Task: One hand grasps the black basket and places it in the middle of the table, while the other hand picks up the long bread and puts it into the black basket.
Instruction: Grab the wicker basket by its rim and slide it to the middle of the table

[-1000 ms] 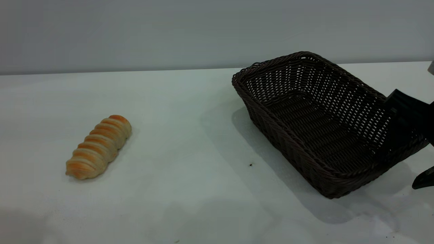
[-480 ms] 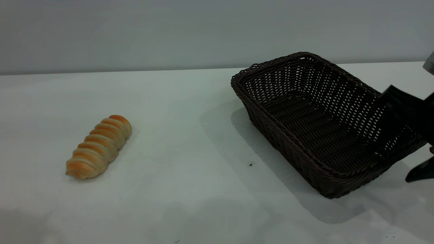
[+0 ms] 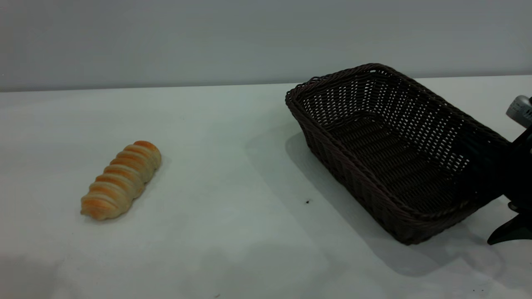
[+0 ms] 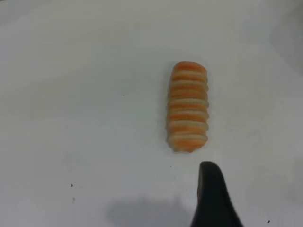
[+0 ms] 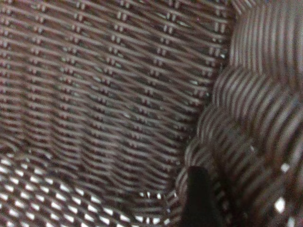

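Observation:
The black basket stands on the right half of the table, empty. My right gripper is at its right end, open, straddling the end wall. One finger is inside, the other finger is outside near the tabletop. The right wrist view shows the inner finger close to the woven wall. The long bread lies on the left of the table. My left gripper hovers above the table just short of one end of the bread, open and empty, with one finger showing.
A grey wall runs behind the table's far edge. A small dark speck lies between bread and basket. Bare tabletop stretches between the bread and the basket and along the front.
My right gripper has come down over the basket's right end, its inner finger sinking deeper inside. The basket shifted slightly. The bread has not moved.

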Robot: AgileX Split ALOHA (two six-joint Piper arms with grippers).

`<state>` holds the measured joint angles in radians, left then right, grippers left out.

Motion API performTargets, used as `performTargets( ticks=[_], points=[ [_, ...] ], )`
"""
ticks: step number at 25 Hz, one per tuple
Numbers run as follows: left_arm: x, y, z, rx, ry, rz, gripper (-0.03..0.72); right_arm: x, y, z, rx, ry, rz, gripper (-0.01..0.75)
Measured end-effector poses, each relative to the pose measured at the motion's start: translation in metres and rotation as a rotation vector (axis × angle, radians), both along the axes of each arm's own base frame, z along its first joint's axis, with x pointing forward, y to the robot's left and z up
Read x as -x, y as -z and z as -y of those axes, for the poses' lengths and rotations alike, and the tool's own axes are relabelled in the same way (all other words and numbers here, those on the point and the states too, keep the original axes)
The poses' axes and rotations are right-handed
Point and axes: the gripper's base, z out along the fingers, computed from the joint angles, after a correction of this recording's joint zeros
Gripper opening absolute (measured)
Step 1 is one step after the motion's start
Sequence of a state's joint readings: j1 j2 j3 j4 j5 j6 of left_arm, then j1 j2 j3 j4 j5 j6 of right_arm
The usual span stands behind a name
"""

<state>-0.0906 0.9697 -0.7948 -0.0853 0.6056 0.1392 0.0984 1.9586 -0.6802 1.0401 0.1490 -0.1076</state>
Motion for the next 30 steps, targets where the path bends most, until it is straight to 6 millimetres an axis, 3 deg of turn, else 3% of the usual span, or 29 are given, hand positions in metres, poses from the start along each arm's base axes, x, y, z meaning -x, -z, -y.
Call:
performTargets(
  ticks=[3, 6, 8, 12, 17, 24, 30],
  points=[
    [0.000, 0.000, 0.000, 0.000, 0.000, 0.000, 0.533, 0.000, 0.001, 0.001, 0.015, -0.020, 0.006, 0.364],
    [0.000, 0.000, 0.000, 0.000, 0.000, 0.000, 0.533, -0.001, 0.001, 0.001, 0.011, -0.009, 0.007, 0.139],
    [0.000, 0.000, 0.000, -0.001, 0.000, 0.000, 0.533, -0.004, -0.001, 0.001, 0.020, -0.039, 0.024, 0.067],
    [0.000, 0.000, 0.000, -0.002, 0.001, -0.001, 0.533, -0.021, -0.008, -0.005, 0.006, -0.198, 0.061, 0.064],
    [0.000, 0.000, 0.000, -0.003, 0.002, -0.001, 0.533, -0.066, -0.027, -0.017, -0.012, -0.429, 0.145, 0.063],
    [0.000, 0.000, 0.000, -0.003, 0.002, -0.002, 0.533, -0.101, -0.003, -0.045, -0.073, -0.642, 0.073, 0.063],
    [-0.007, 0.007, 0.001, -0.002, 0.001, -0.035, 0.533, -0.121, 0.000, -0.065, -0.029, -0.686, 0.149, 0.088]
  ],
)
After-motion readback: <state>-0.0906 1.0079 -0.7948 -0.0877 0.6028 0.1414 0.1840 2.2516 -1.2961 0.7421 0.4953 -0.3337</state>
